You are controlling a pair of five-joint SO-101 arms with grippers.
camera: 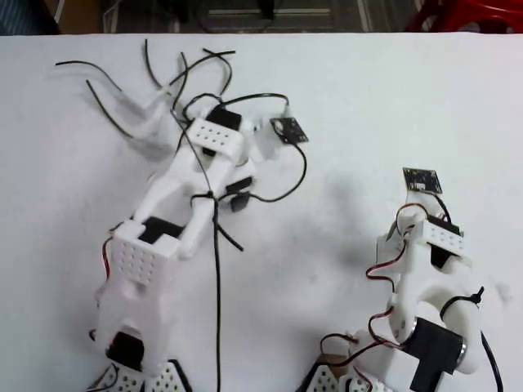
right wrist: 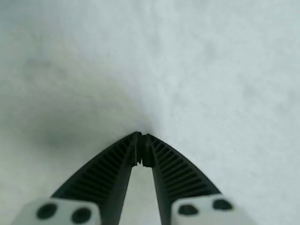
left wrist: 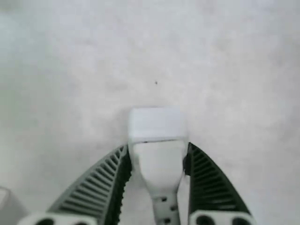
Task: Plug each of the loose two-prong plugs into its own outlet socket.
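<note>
Progress: by my reading the task is sitting at an early stage; one white plug point(left wrist: 157, 136) is being held, and I am not making out any plug seated in an outlet, so the plugging-in itself is looking like work ahead.
Left gripper point(left wrist: 157, 150): its two ribbed fingers point(left wrist: 110, 178) are closing narrowly on the white plug, one on each flank.
Plug position: it is lying between those fingers, its pale end sticking out past the tips over the white table point(left wrist: 225, 61).
Right gripper point(right wrist: 140, 138): its tips are meeting, holding nothing, hanging over bare table.
Right arm point(camera: 425, 269): folded back, well apart from the left arm point(camera: 163, 212).
Loose black wires point(camera: 188, 73): lying tangled by the left arm's far end.
</note>
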